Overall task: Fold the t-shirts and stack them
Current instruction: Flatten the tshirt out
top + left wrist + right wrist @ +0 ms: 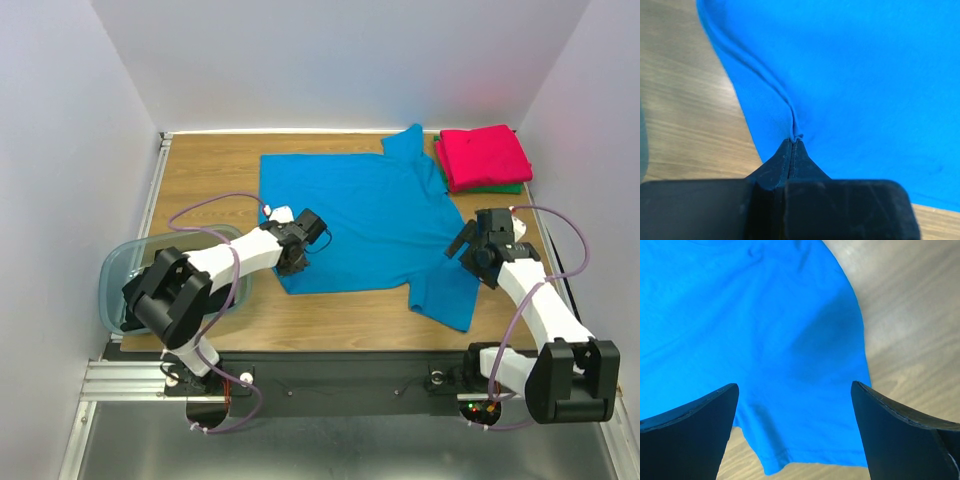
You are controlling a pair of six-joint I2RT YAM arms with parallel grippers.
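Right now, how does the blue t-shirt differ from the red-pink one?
The blue t-shirt lies spread open mid-table; the red-pink t-shirt is folded in the far right corner. The blue one rests directly on the table; the red-pink one sits on a folded green t-shirt. The left jaws are shut on the blue one near its edge; nothing touches the red-pink one. Both are plain cloth.

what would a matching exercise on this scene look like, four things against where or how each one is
Column one:
1. blue t-shirt
2. red-pink t-shirt
3. left gripper
4. right gripper

Column two:
A. open, over an edge of the blue cloth
B. folded, in the far right corner
C. shut on a pinch of blue cloth
D. spread out flat in the middle

Pairs: 1-D, 2-B, 3-C, 4-A
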